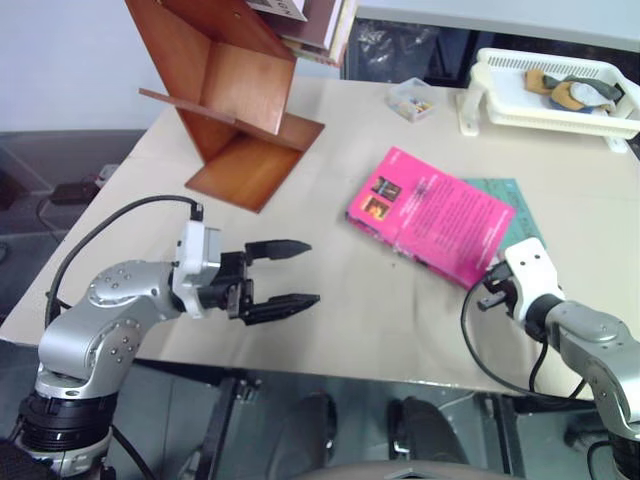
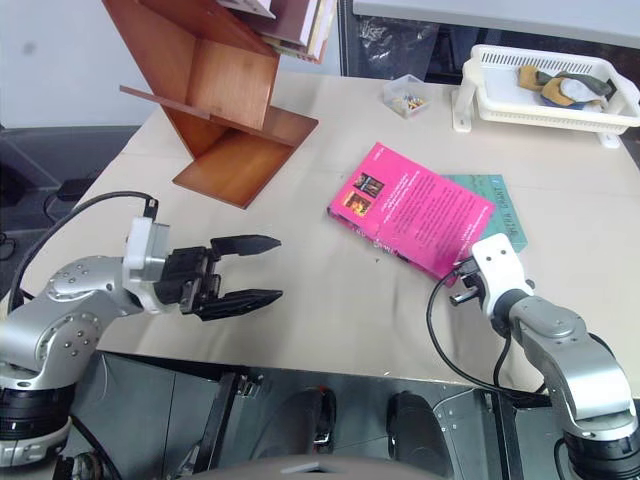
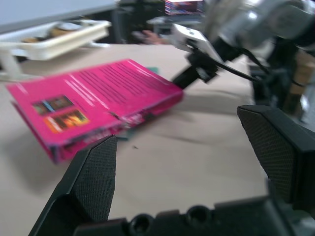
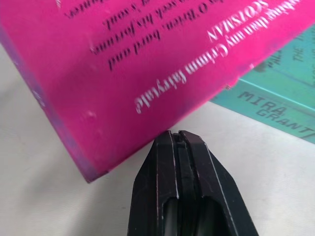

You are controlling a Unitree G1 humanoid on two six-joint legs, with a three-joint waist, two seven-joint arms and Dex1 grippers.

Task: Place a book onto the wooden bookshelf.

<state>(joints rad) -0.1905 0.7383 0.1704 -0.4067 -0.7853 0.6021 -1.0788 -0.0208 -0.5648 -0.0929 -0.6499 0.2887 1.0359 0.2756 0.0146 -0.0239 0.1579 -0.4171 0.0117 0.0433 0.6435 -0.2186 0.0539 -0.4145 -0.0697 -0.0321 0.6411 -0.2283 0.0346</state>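
Observation:
The pink book (image 1: 430, 215) lies tilted on the beige table, partly on top of a thin teal book (image 1: 503, 194). My right gripper (image 4: 177, 138) is shut, and its tips sit right at the book's near lower edge, close to one corner. The black fingers (image 3: 183, 78) show against that same corner in the left wrist view. I cannot tell whether they touch it. My left gripper (image 1: 312, 272) is open above the table. It points sideways toward the book with nothing between its fingers. The wooden bookshelf (image 1: 235, 100) stands at the back left.
A white tray (image 1: 500, 108) with small items stands at the back right. A small clear box (image 1: 412, 98) sits beside it. Other books (image 1: 322, 25) rest on the bookshelf's top. The table's front edge runs some way in front of both grippers.

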